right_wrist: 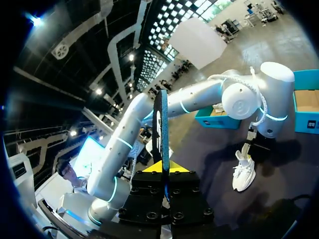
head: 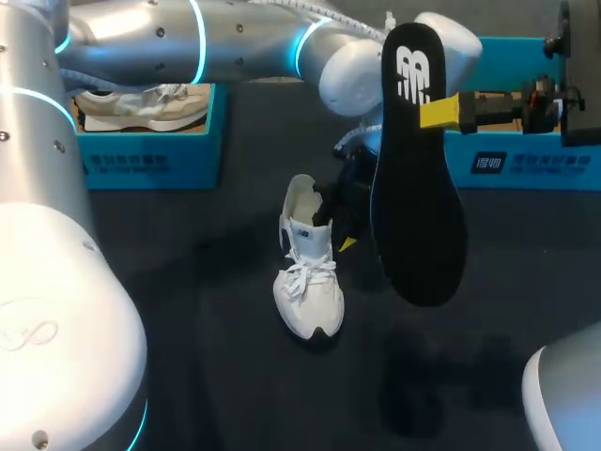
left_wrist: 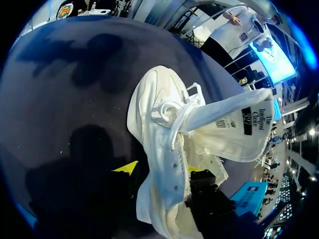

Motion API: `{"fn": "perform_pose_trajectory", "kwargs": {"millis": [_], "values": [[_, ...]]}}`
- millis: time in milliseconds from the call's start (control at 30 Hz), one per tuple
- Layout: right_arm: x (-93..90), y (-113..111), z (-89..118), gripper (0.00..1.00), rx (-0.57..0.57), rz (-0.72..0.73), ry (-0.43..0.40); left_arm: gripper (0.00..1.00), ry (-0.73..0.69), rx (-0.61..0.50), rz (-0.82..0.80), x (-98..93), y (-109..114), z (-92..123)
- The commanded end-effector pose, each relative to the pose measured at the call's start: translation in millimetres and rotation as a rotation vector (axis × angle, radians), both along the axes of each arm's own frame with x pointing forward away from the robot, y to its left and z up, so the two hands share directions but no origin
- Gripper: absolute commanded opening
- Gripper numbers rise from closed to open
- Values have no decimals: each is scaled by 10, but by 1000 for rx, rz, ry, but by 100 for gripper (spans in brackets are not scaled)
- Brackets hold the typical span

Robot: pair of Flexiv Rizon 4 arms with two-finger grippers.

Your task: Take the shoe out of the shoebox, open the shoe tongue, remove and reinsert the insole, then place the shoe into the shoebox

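Note:
A white shoe (head: 308, 282) stands on the dark table, toe toward the front edge; it also shows in the right wrist view, shoe (right_wrist: 244, 172). Its tongue (left_wrist: 234, 129) is pulled out and away from the laces. My left gripper (head: 343, 230) is down at the shoe's heel opening. In its own view the left gripper (left_wrist: 162, 174) stands open astride the shoe's side wall, one yellow fingertip (left_wrist: 126, 167) outside, the other inside. High above the table, my right gripper (head: 439, 113) is shut on a black insole (head: 418, 178), which hangs upright. The insole (right_wrist: 160, 124) rises edge-on from the right gripper (right_wrist: 163, 169).
A blue shoebox (head: 150, 150) at the back left holds another pale shoe (head: 141, 105). A second blue shoebox (head: 526, 160) stands at the back right, behind my right arm. My left arm stretches across the back of the table.

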State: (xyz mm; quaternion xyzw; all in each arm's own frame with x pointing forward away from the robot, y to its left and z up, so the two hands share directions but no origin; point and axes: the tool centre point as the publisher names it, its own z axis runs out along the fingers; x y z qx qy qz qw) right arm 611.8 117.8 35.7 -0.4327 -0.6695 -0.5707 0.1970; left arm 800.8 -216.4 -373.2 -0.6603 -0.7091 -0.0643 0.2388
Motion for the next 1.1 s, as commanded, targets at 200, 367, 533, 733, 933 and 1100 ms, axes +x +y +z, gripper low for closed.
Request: {"fn": "perform_pose_trajectory", "kwargs": {"millis": [200, 367, 533, 733, 933, 1100], "values": [[46, 35, 15, 0, -4, 4, 4, 100, -110, -191, 16, 40, 221, 709], [46, 35, 15, 0, -4, 4, 4, 100, -151, -306, -2, 97, 278, 1071], [46, 35, 15, 0, -4, 4, 4, 100, -164, -321, 0, 103, 293, 1134], [46, 35, 15, 0, -4, 4, 4, 100, -164, -321, 0, 103, 293, 1134], [46, 35, 15, 0, -4, 4, 4, 100, -164, -321, 0, 103, 293, 1134], [46, 35, 15, 0, -4, 4, 4, 100, -164, -321, 0, 103, 293, 1134]]}}
